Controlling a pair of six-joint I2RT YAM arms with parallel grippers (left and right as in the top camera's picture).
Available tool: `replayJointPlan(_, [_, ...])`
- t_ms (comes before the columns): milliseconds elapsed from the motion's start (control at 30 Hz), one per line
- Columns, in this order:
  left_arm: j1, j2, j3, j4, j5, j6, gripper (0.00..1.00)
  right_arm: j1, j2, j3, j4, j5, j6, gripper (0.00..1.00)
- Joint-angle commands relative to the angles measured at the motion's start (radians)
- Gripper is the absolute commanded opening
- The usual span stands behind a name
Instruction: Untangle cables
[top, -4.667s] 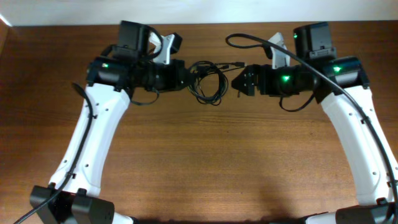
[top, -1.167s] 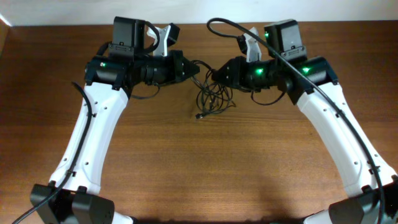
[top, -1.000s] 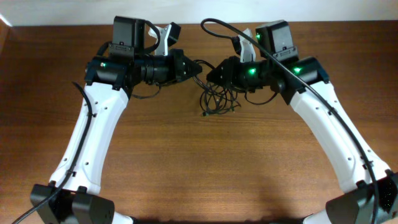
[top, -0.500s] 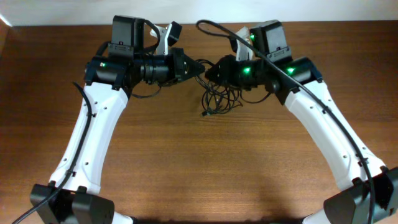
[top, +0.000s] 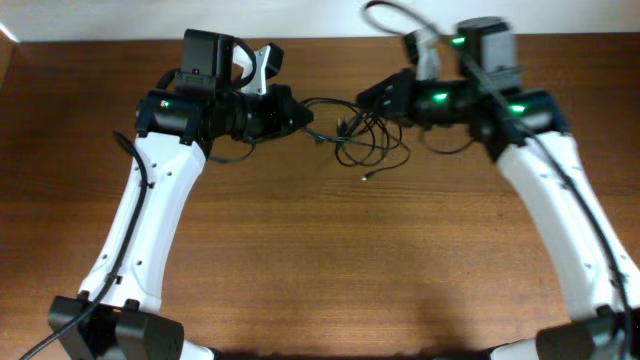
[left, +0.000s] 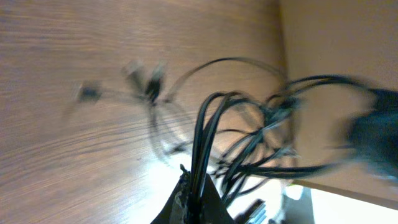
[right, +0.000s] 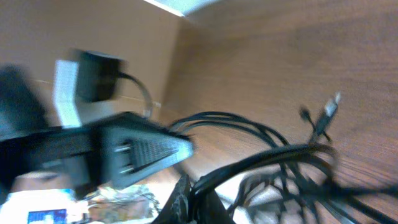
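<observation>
The cables (top: 372, 140) are a bunch of thin black cords strung in loops between my two grippers near the back of the table. My left gripper (top: 306, 116) is shut on strands at the bunch's left side. In the left wrist view its jaws (left: 195, 198) pinch several strands rising from the cables (left: 249, 146). My right gripper (top: 366, 99) is shut on strands at the upper right. The right wrist view shows its jaws (right: 194, 198) clamped on the cables (right: 283, 155). One loose plug (top: 367, 177) hangs toward the wood below the bunch; a plug (right: 328, 112) also shows in the right wrist view.
The brown wooden table (top: 320, 260) runs to a pale wall at the back, close behind both grippers. A thicker black arm cable (top: 385, 10) arcs above the right arm. Both white arms reach in from the front corners.
My right gripper has shut on the cables and swung right and back, away from the left gripper. The bunch is drawn out wider between them; the loose plug has shifted right.
</observation>
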Motion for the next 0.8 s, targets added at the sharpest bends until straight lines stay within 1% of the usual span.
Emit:
replayJointPlan(0, [0.007, 0.002, 0.012, -0.042, -0.123, 0.102, 0.0, -0.105, -0.089, 0.006, 0.011, -0.215, -0.021, 0.04])
replayJointPlan(100, [0.007, 0.022, 0.009, -0.085, -0.235, 0.113, 0.0, -0.196, -0.104, 0.006, 0.012, -0.328, -0.02, 0.04])
replayJointPlan(200, [0.007, 0.047, 0.008, -0.112, -0.258, 0.163, 0.0, -0.307, -0.103, 0.006, 0.012, -0.415, -0.02, 0.04])
replayJointPlan(267, [0.007, 0.065, 0.008, -0.117, -0.27, 0.18, 0.0, -0.372, -0.103, 0.006, 0.012, -0.448, -0.015, 0.04])
replayJointPlan(367, [0.007, 0.092, 0.008, -0.129, -0.344, 0.18, 0.0, -0.468, -0.103, 0.006, 0.011, -0.482, -0.013, 0.04])
replayJointPlan(400, [0.007, 0.108, 0.008, -0.133, -0.355, 0.18, 0.0, -0.522, -0.103, 0.006, 0.008, -0.486, -0.013, 0.04])
replayJointPlan(500, [0.007, 0.126, 0.008, -0.133, -0.354, 0.18, 0.0, -0.603, -0.103, 0.006, -0.008, -0.484, -0.014, 0.04])
replayJointPlan(567, [0.007, 0.133, 0.008, -0.133, -0.353, 0.18, 0.0, -0.624, -0.103, 0.006, -0.032, -0.483, -0.034, 0.04])
replayJointPlan(633, [0.007, 0.133, 0.008, -0.131, -0.348, 0.18, 0.0, -0.614, -0.103, 0.006, -0.085, -0.457, -0.079, 0.04])
replayJointPlan(700, [0.007, 0.133, 0.008, -0.124, -0.306, 0.18, 0.0, -0.591, -0.103, 0.006, -0.164, -0.391, -0.132, 0.05])
replayJointPlan(733, [0.007, 0.133, 0.008, -0.117, -0.279, 0.184, 0.0, -0.573, -0.103, 0.006, -0.211, -0.341, -0.159, 0.08])
replayJointPlan(767, [0.007, 0.133, 0.008, -0.106, -0.231, 0.21, 0.0, -0.548, -0.103, 0.006, -0.25, -0.294, -0.181, 0.15])
